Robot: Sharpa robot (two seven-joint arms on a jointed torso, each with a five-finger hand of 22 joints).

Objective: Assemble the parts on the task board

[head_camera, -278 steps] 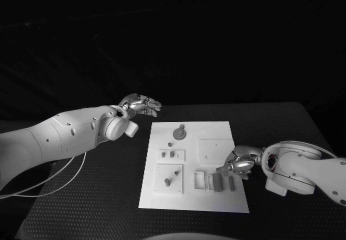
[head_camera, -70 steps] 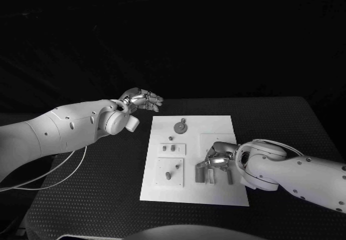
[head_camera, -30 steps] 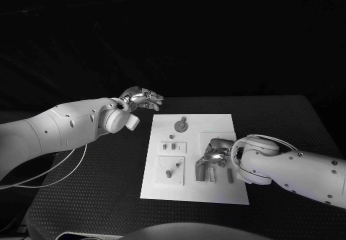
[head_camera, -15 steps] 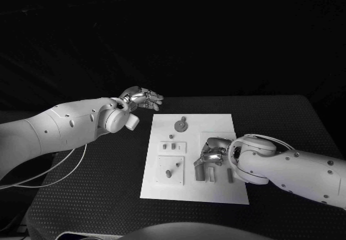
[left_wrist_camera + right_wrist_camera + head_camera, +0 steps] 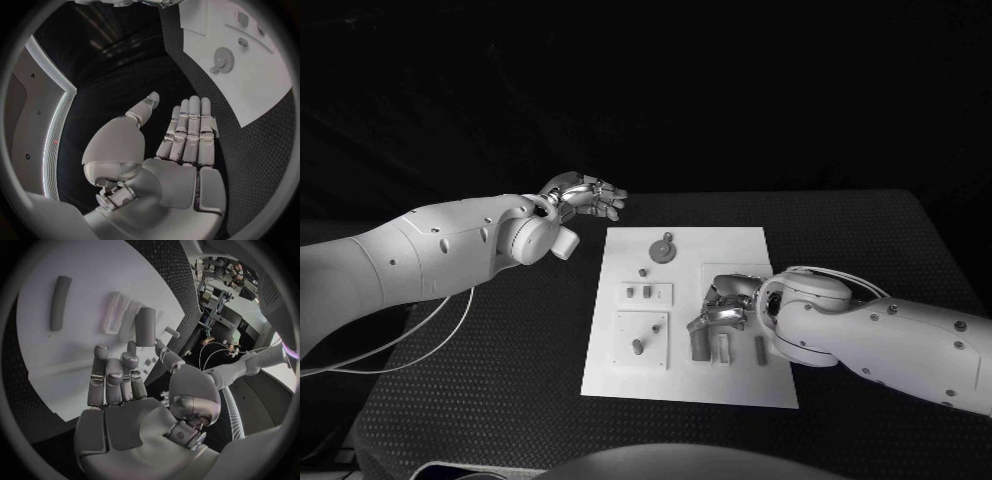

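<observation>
Right hand (image 5: 724,308) low over the task board (image 5: 733,385), its fingers (image 5: 139,322) pinching a grey bar part (image 5: 700,340) (upright-ish, beside the board's slots near its front edge). Left hand (image 5: 587,198) hangs above the tabletop (image 5: 473,400) off the board's far-left corner, fingers straight, holding nothing.

Both arms are wearing smooth white shells with rounded joints. The left arm (image 5: 430,260) is showing small dark screw dots along its shell, and a thin pale cable (image 5: 408,360) is hanging under it. Each robot hand, left (image 5: 584,198) and right (image 5: 721,308), is shining silver, with segmented metal fingers (image 5: 187,130) and a round ball-like thumb base (image 5: 194,405).
</observation>
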